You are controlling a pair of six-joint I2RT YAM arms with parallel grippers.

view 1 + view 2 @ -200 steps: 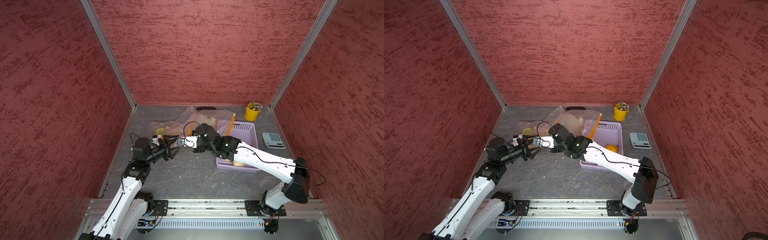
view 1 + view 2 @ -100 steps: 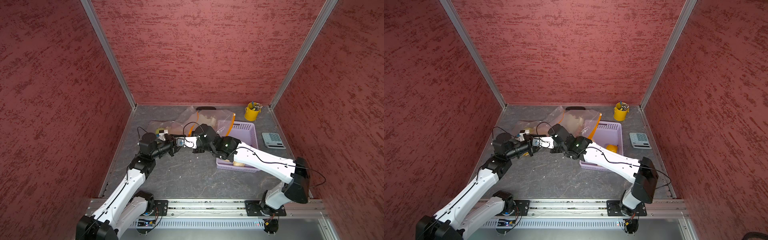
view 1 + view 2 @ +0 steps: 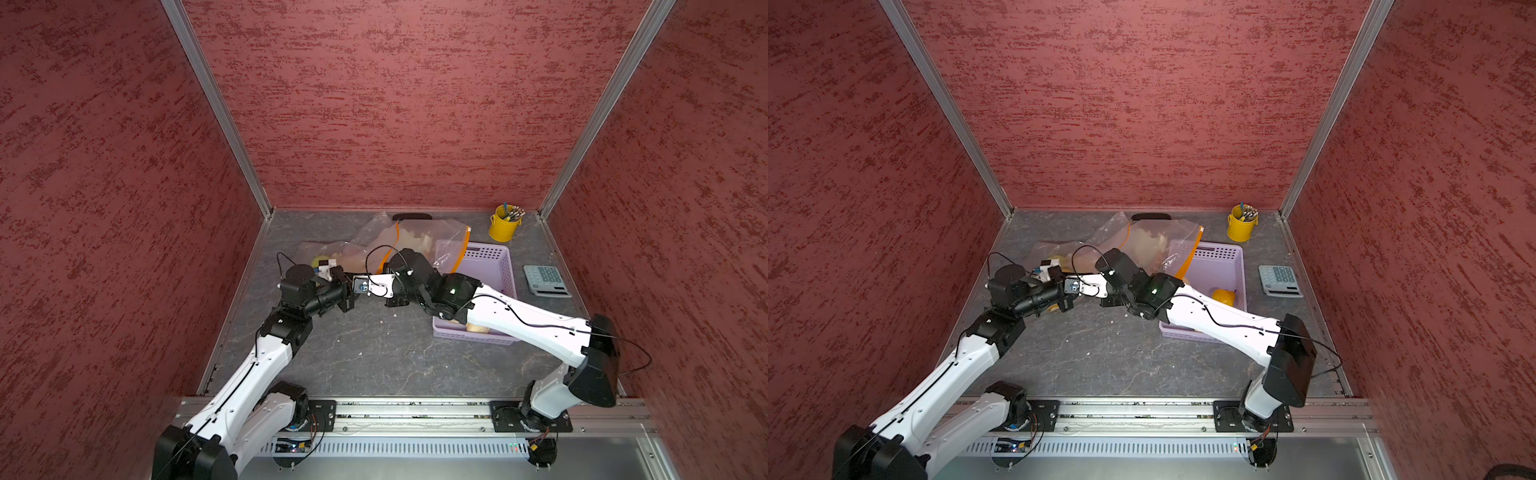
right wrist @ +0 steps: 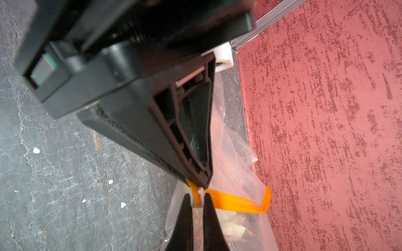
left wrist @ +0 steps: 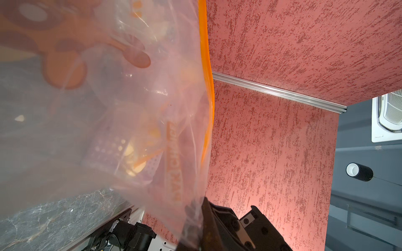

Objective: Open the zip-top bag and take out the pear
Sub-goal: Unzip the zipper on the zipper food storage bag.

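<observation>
Tabletop (image 3: 374, 353): bag (image 3: 432, 235) prob. in L pincer (image 4: 202, 185)

Orange print band on zip-top bag (image 5: 113, 104), reversed through plastic, I can't read it. Key digits on calculator (image 3: 546, 280) too small.

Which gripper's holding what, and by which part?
Both the left gripper and right gripper pinch the zip-top bag at its orange zip strip, tips nearly meeting.

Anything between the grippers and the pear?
Yes, the film of the zip-top bag. Left gripper and right gripper both pinch its orange zip strip; the yellow-green pear seems to lie under the plastic beside the left gripper.
</observation>
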